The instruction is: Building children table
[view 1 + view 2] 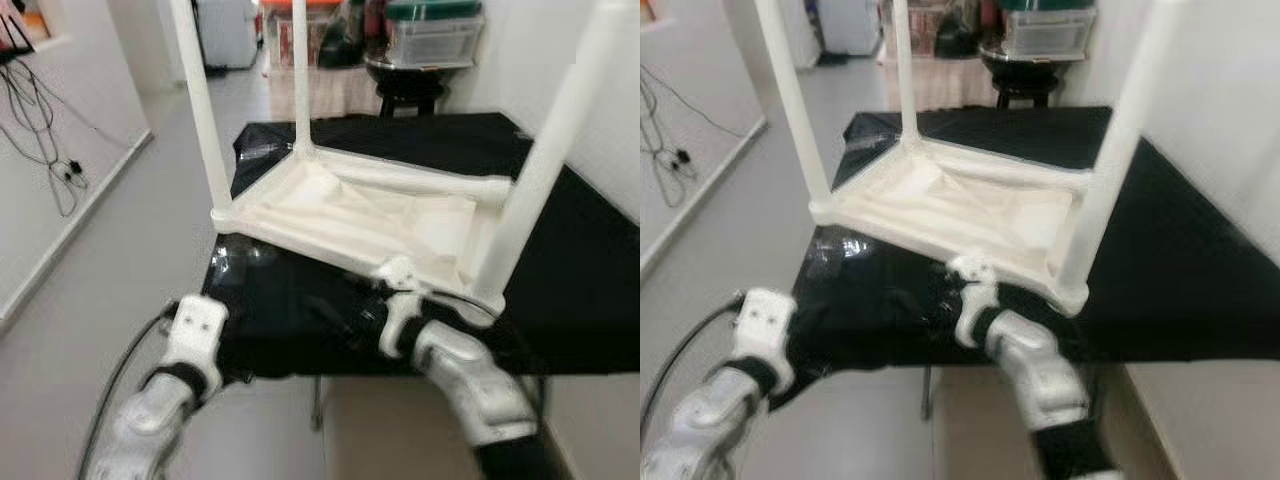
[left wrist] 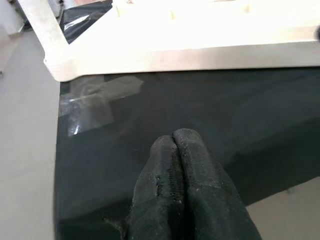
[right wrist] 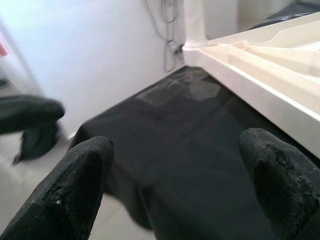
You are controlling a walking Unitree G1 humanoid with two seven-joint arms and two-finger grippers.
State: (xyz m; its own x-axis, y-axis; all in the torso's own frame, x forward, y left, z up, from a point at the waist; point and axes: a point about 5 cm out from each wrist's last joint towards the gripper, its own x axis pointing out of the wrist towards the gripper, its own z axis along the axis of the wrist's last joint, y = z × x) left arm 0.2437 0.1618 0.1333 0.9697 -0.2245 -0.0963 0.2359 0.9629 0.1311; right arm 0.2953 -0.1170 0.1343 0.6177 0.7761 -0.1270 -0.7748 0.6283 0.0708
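Observation:
A white children's table [image 1: 360, 215] lies upside down on a black-covered surface [image 1: 580, 270]. Three of its legs stand upright: front left [image 1: 205, 120], back [image 1: 301, 70] and front right [image 1: 535, 185]. Another white tube [image 1: 430, 182] lies along the frame's far side. My left gripper [image 2: 173, 136] is shut with nothing in it, over the black cloth a little short of the table's front left corner [image 2: 57, 70]. My right gripper [image 3: 177, 142] is open above the cloth, close beside the table's front rim [image 3: 260, 75]. Both wrists [image 1: 195, 330] [image 1: 400, 320] sit at the surface's near edge.
A dark stool [image 1: 410, 90] carrying a clear storage box [image 1: 432, 35] stands behind the surface. Cables [image 1: 55, 140] hang on the left wall. A white wall runs along the right. Grey floor [image 1: 130, 250] stretches to the left. Clear tape [image 2: 92, 102] shines on the cloth.

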